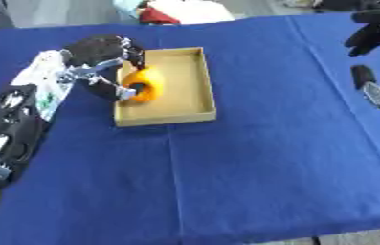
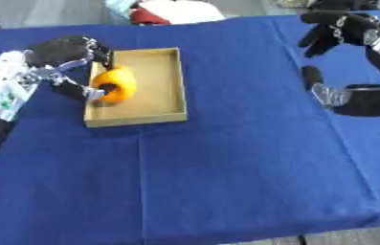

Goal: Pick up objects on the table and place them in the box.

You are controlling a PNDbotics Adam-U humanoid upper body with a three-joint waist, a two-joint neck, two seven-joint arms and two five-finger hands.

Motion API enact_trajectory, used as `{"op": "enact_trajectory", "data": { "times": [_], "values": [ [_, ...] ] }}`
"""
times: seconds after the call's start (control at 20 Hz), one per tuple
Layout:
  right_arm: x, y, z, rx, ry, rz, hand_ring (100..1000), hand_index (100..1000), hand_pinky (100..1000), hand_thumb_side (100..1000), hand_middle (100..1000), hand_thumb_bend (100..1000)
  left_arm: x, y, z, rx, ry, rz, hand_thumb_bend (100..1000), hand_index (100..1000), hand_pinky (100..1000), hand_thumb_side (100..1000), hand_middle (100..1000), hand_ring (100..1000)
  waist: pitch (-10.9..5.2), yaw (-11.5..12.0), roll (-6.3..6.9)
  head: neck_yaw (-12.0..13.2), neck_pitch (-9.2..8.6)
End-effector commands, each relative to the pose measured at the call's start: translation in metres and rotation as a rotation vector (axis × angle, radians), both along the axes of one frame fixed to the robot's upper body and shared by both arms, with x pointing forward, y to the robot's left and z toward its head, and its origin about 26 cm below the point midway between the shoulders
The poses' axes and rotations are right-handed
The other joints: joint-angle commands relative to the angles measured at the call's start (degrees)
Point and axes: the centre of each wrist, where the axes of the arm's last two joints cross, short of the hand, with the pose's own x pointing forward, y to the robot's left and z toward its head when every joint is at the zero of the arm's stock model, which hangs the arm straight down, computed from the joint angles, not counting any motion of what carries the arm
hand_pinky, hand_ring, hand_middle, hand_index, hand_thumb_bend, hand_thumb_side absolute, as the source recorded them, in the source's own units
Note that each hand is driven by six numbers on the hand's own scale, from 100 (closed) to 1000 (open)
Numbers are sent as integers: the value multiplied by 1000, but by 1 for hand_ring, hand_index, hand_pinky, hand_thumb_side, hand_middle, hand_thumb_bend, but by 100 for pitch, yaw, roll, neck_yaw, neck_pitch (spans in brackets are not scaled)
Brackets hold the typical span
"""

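A shallow tan box [image 1: 187,81] lies on the blue tablecloth, left of centre. My left hand [image 1: 102,53] reaches in from the left, its fingers curled round an orange rounded object [image 1: 143,84]. The object is within the box, near its left wall. Whether it touches the box floor I cannot tell. My right hand [image 2: 343,33] is raised at the upper right, away from the box, fingers spread and relaxed, holding nothing.
The blue cloth [image 1: 251,162] covers the whole table, with its front edge at the bottom. Beyond the far edge lie red and white items [image 1: 176,12]. My right forearm [image 2: 364,98] is out of view.
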Motion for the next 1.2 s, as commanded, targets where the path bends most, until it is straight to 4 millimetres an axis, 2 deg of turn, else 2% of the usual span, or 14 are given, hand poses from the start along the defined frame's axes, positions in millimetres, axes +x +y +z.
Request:
{"op": "enact_trajectory", "data": {
  "times": [0.05,0.15,0.2,0.3,0.4,0.5,0.55,0.6,0.8,0.85,0.95,1.2],
  "values": [
    [-2,0,10,-7,-29,8,645,943,654,247,671,100,2,2,8,-34,-93,13,494,824,692,564,687,702,-96,-7,-11,19,-63],
    [-2,0,10,-6,-30,8,645,943,655,246,671,100,2,2,9,-61,-123,18,545,857,715,637,743,744,-98,1,-13,16,-70],
    [-2,0,10,-7,-29,7,645,944,655,246,671,100,1,2,10,-81,-133,20,543,866,720,647,758,756,-99,4,-15,13,-73],
    [-2,-1,10,-6,-29,5,645,943,655,246,671,100,0,5,12,-124,-144,22,528,876,729,641,778,769,-102,13,-20,5,-76],
    [-2,-2,9,-5,-29,0,646,944,655,246,672,100,-3,9,18,-179,-146,15,465,877,724,609,772,766,-106,33,-26,-17,-83],
    [-2,-3,9,-5,-27,-6,645,943,655,246,671,100,-9,15,26,-249,-139,2,293,870,706,575,741,747,-110,68,-30,-47,-80],
    [-2,-4,8,-5,-27,-10,646,943,655,245,672,100,-14,19,30,-292,-126,-5,156,863,684,589,715,724,-111,91,-32,-62,-76],
    [-2,-4,8,-4,-27,-14,645,943,655,246,672,100,-19,23,35,-339,-104,-15,100,863,680,611,710,721,-112,116,-33,-77,-74],
    [-3,-8,7,-2,-27,-30,645,944,655,245,671,100,-59,37,61,-537,4,-95,100,832,674,674,675,711,-96,226,-47,-117,-69],
    [-3,-8,7,0,-27,-33,644,944,654,248,671,100,-71,39,67,-581,41,-121,100,835,673,719,672,710,-90,246,-47,-109,-74],
    [-3,-9,6,8,-29,-41,643,944,653,251,670,100,-94,45,73,-651,126,-167,100,839,672,721,674,710,-77,285,-55,-106,-80],
    [-4,-11,2,26,-24,-56,641,943,651,253,668,100,-140,52,72,-771,284,-254,100,847,670,751,671,707,-47,423,-101,-47,-56]
  ]
}}
